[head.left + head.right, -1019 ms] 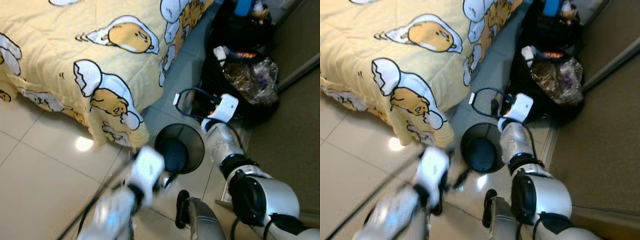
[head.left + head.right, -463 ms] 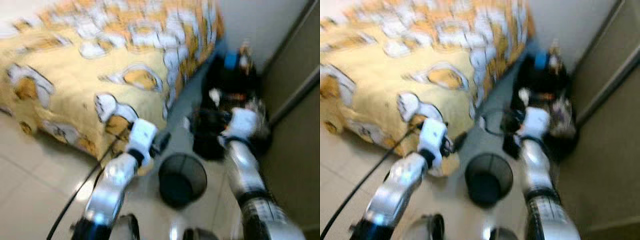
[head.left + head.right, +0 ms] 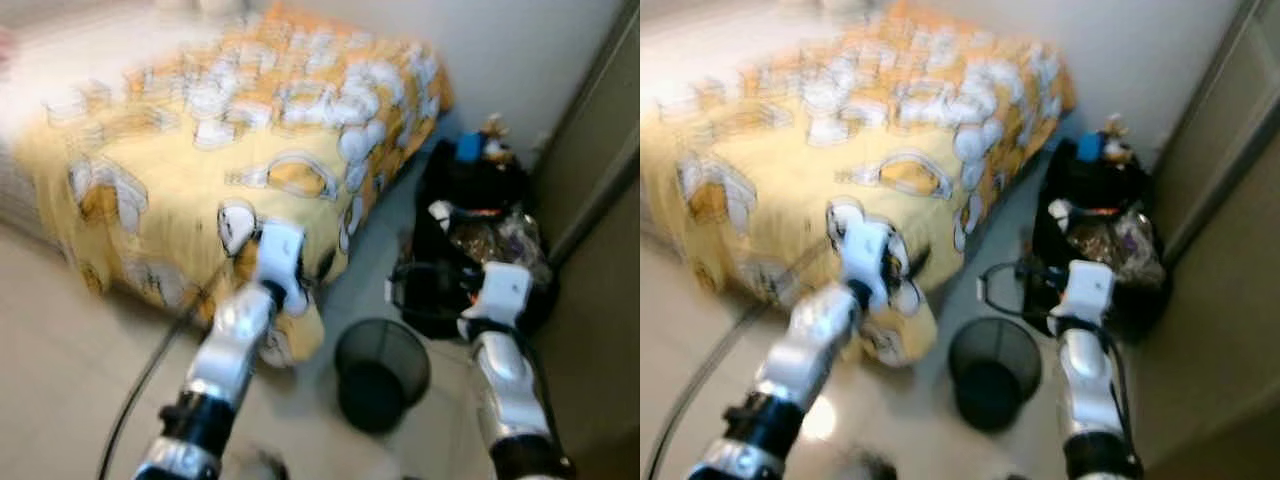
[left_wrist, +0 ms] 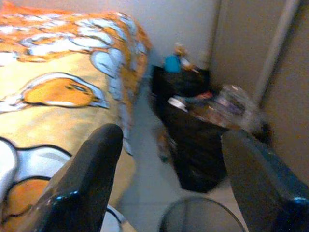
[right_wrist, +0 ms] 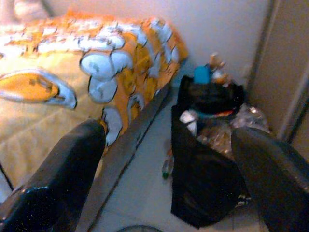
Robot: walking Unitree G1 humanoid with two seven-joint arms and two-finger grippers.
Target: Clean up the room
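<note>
Yellow quilt (image 3: 200, 170) covers the bed; black rubbish bags (image 3: 470, 240) stand on the floor beyond its corner, ahead of both grippers. Right gripper (image 5: 169, 159) is nearer; left gripper (image 4: 169, 169) likewise has jaws spread, empty. Wire bin (image 3: 382, 372) sits between the arms.

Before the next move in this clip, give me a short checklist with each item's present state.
1. Left pincer open and holding nothing: ok, its fingers stand wide apart in its wrist view.
2. Right pincer open and holding nothing: ok, same wide spread.
3. Mesh waste bin upright on the floor between the arms: ok.
4. Black bags of rubbish against the wall, beyond the bin: ok, in sight.
5. Head views sharp enough to aim: not ok, both are blurred.
6. Small item on the floor between bed and bags: cannot tell what it is.
</note>
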